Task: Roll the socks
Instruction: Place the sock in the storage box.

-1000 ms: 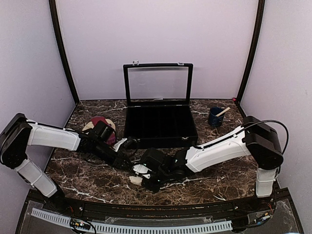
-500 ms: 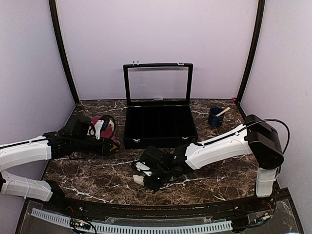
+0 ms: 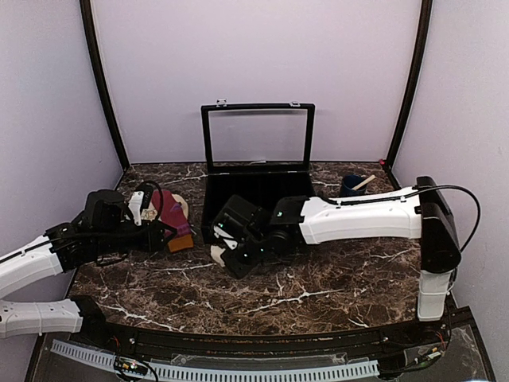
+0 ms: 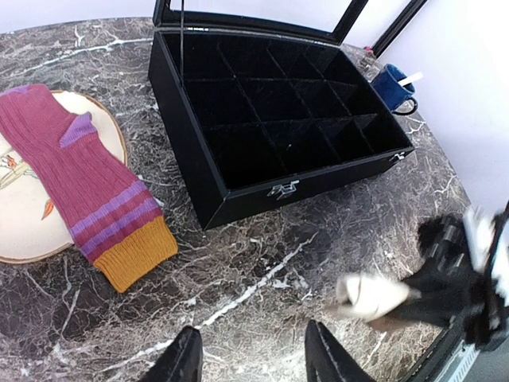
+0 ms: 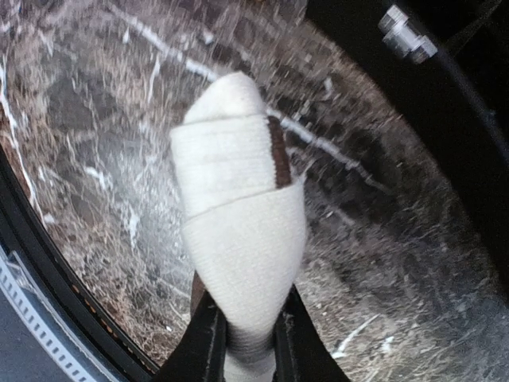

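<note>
While the right fingers [image 5: 205,344] clamp the rolled cream sock [image 5: 238,215], set the open, empty left fingers [image 4: 183,362] off to the side of the maroon sock [image 4: 87,191].

Black case [image 3: 262,189] mid-table, bare marble [image 3: 334,290] in front

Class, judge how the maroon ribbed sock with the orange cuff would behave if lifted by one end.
Probably floppy: the maroon ribbed sock lies limp, following the edge of the tan oval mat. Likely light and grippy, given its knitted ribs. Lying flat, it should not roll.
</note>
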Robot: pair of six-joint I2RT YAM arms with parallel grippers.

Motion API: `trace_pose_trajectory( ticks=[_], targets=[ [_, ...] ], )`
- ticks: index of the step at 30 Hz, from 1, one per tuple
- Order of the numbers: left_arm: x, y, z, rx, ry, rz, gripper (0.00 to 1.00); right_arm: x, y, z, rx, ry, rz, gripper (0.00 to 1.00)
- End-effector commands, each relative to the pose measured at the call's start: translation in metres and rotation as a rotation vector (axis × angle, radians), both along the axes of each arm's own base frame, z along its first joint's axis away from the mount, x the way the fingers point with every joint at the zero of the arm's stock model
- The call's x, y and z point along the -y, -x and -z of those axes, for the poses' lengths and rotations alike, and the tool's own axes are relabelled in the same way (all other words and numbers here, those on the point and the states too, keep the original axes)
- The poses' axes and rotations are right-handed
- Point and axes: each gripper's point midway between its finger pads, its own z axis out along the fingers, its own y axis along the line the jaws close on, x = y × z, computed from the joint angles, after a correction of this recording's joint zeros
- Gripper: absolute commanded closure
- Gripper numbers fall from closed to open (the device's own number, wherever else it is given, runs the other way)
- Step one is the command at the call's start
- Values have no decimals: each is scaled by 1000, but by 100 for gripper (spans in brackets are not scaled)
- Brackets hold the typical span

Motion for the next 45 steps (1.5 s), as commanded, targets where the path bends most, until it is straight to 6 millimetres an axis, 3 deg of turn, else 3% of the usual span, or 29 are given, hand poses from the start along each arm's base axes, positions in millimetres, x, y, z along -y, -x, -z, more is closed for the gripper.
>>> trace_pose_trajectory(
  ticks=[1,6,9,15,19,25,33,39,45],
  targets=[
    [-9,6,-1,6,-7,-16,54,10,-49,-40,93,-8,124,100],
    [-11,9,-3,8,-3,-14,54,22,-107,-80,170,-47,205,100],
    [-13,9,-3,13,-6,-26,54,37,-142,-84,191,-36,243,100],
    [-21,9,-6,7,-11,-66,54,72,-195,-62,183,26,281,100],
    [-24,8,-6,-2,0,-96,54,89,-212,-41,179,78,271,100],
    [-27,6,0,-20,3,-132,54,105,-220,-12,119,119,217,100],
    [-20,-2,7,-38,8,-138,55,109,-191,23,-26,151,106,100],
    [-18,-7,6,-29,-9,-133,55,115,-175,31,-70,156,76,100],
    [-16,-9,5,-27,-15,-129,55,121,-171,46,-105,211,57,100]
  ],
)
